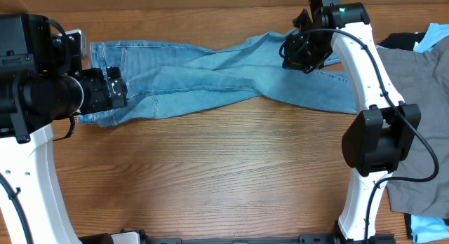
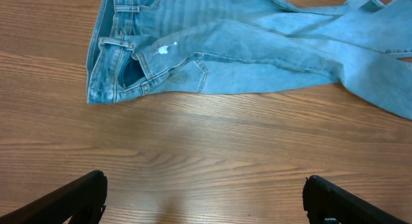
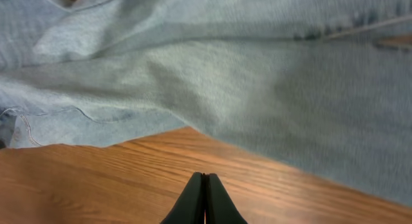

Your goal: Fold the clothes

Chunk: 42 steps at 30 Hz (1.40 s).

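Long light-blue denim jeans (image 1: 210, 76) lie spread along the far side of the table, waistband at the left and legs running right. My left gripper (image 1: 118, 90) is at the waist end. In the left wrist view it is open wide (image 2: 205, 198) over bare wood, with the jeans (image 2: 257, 50) ahead of it and apart from it. My right gripper (image 1: 296, 51) hovers over the legs at the far right. In the right wrist view its fingers (image 3: 205, 185) are shut on nothing, over wood beside the denim (image 3: 225, 69).
Grey trousers (image 1: 421, 132) lie at the right edge, with a black garment (image 1: 400, 41) and pale-blue cloth (image 1: 436, 35) behind them, and more pale-blue cloth (image 1: 424, 228) at the front right. The wooden table (image 1: 210, 174) stretches toward the front edge.
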Available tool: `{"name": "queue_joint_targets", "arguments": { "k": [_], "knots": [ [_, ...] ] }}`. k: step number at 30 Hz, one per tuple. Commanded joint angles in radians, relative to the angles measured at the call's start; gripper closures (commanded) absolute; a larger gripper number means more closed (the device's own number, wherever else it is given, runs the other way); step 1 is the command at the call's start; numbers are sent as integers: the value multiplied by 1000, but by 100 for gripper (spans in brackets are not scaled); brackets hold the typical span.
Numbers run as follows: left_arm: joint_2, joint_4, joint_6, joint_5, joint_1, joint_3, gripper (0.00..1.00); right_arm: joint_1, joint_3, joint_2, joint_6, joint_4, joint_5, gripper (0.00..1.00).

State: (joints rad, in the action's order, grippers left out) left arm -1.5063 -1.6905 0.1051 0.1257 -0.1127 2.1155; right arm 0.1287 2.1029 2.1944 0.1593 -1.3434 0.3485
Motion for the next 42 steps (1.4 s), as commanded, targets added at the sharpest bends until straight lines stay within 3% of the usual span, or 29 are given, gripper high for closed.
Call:
{"name": "queue_joint_targets", "arguments": {
  "k": [1, 3, 5, 14, 20, 24, 30, 32, 42],
  "knots": [
    [-4, 1, 14, -6, 4, -2, 0, 21, 18, -31, 27, -51, -69, 96],
    [-3, 1, 14, -6, 4, -2, 0, 27, 18, -31, 96, -108, -251, 96],
    [-4, 1, 14, -6, 4, -2, 0, 26, 18, -31, 109, -148, -307, 96],
    [-4, 3, 14, -6, 4, -2, 0, 29, 18, -31, 105, -246, -304, 96],
    [-4, 3, 14, -6, 4, -2, 0, -7, 18, -31, 179, -302, -335, 96],
    [-5, 3, 14, -6, 4, -2, 0, -10, 18, -31, 183, -349, -425, 96],
    [-5, 4, 13, -6, 4, -2, 0, -21, 18, -40, 182, -351, -396, 96],
    [-4, 85, -3, -58, 3, -1, 0, -28, 18, -43, 182, -351, -400, 96],
    [-5, 34, 1, -102, 2, -2, 0, -100, 17, -45, 133, -351, -375, 96]
  ]
}}
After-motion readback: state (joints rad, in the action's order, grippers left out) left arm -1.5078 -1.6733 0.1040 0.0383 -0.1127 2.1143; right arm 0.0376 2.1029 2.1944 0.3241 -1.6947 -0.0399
